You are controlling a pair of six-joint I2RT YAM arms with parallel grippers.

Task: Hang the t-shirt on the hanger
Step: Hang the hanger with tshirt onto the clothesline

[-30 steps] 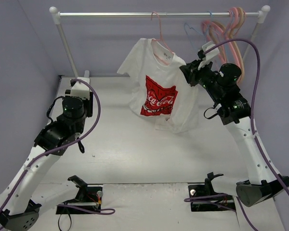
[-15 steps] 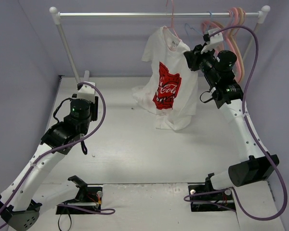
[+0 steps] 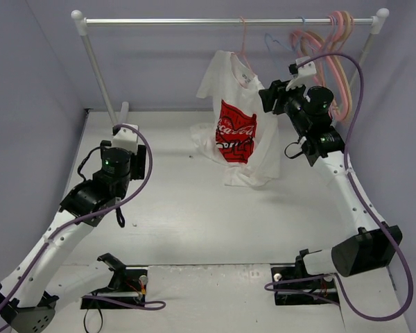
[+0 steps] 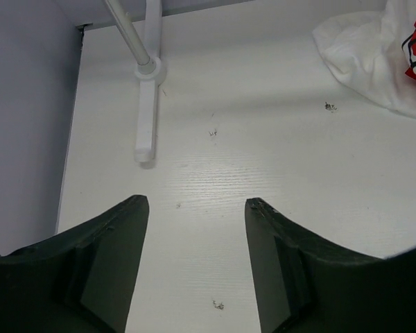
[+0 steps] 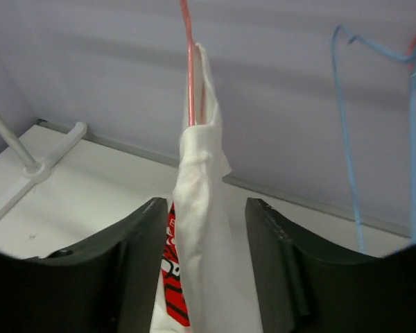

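The white t-shirt (image 3: 237, 114) with its red print hangs on the thin pinkish-red hanger (image 3: 243, 41), whose hook is up at the rail (image 3: 194, 21). The shirt's lower folds rest bunched on the table (image 3: 187, 208). In the right wrist view the shirt's shoulder (image 5: 201, 208) droops from the hanger wire (image 5: 188, 62) between the spread jaws of my right gripper (image 5: 206, 202), which is open, with a gap on the right side. My left gripper (image 4: 195, 201) is open and holds nothing, high over bare table, left of the cloth (image 4: 374, 55).
A thin pale blue hanger (image 3: 274, 43) and a bunch of thicker pink and peach hangers (image 3: 326, 41) hang on the rail right of the shirt, close behind my right arm. The rail's left post stands on a white foot (image 4: 147, 104).
The right gripper swung the shirt's shoulder rightward and back toward the rail, then opened off the cloth. The shirt has turned more edge-on. The left gripper opened wider.
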